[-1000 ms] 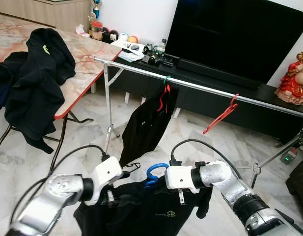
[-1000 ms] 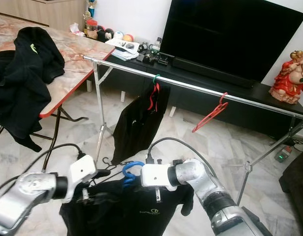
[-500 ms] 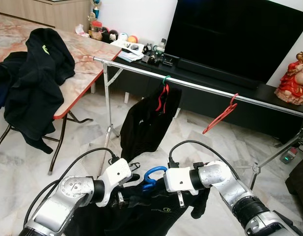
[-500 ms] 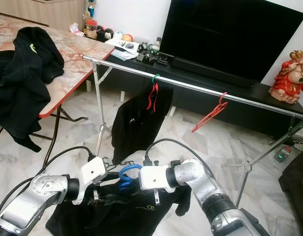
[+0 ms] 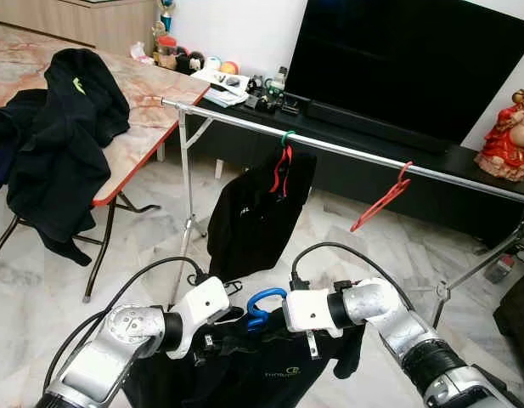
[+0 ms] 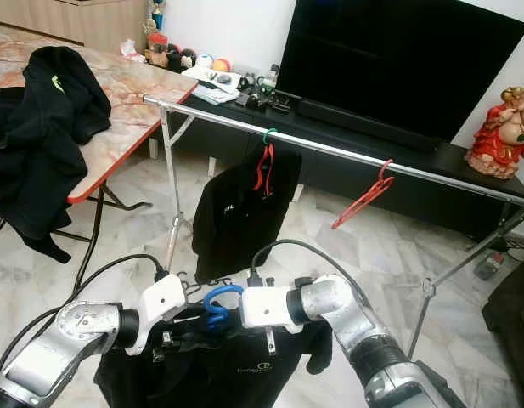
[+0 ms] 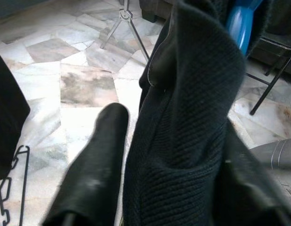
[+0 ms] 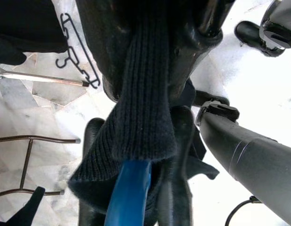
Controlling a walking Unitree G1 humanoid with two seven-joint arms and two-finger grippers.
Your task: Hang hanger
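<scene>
A black shirt hangs on a blue hanger, held low in front of me between both grippers. My left gripper is open around the shirt's knit fabric just left of the blue hook; one black finger lies against the cloth. My right gripper is shut on the blue hanger at the collar, from the right. Beyond, a silver clothes rail carries another black shirt on a red hanger and a bare red hanger.
A folding table with black clothes stands at the left. Behind the rail are a large TV and a red figurine on a low console. The rail's leg stands close ahead. A black wire hanger lies on the marble floor.
My left gripper has moved right, close to the blue hook. The held shirt bunched up, then hangs flatter again. The shirt on the rail has swung slightly.
</scene>
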